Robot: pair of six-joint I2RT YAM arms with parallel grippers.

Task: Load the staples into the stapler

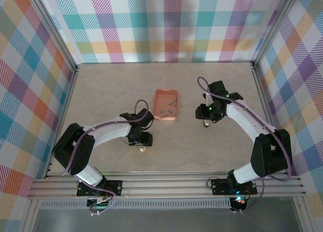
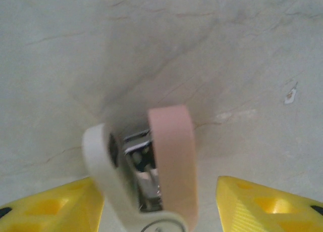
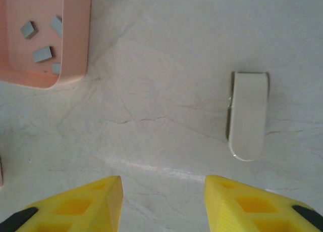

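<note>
The stapler (image 2: 169, 161), pale pink with a white part, stands hinged open between my left gripper's yellow fingers (image 2: 50, 206), its metal channel exposed. The left gripper (image 2: 159, 194) is open: a clear gap separates the pink side from the right finger, while the left finger sits close to the white side. From above, the stapler (image 1: 143, 149) shows just below the left gripper (image 1: 142, 142). Several grey staples (image 3: 43, 53) lie in the salmon-orange tray (image 3: 75, 40). My right gripper (image 3: 164, 184) hangs open over bare table, right of the tray (image 1: 156, 105).
A small white oblong piece (image 3: 247, 116) with a metal edge lies flat on the table ahead and to the right of the right gripper (image 1: 206, 119). A tiny pale scrap (image 2: 289, 94) lies on the table. Checked walls enclose the marble-look table (image 1: 101, 90).
</note>
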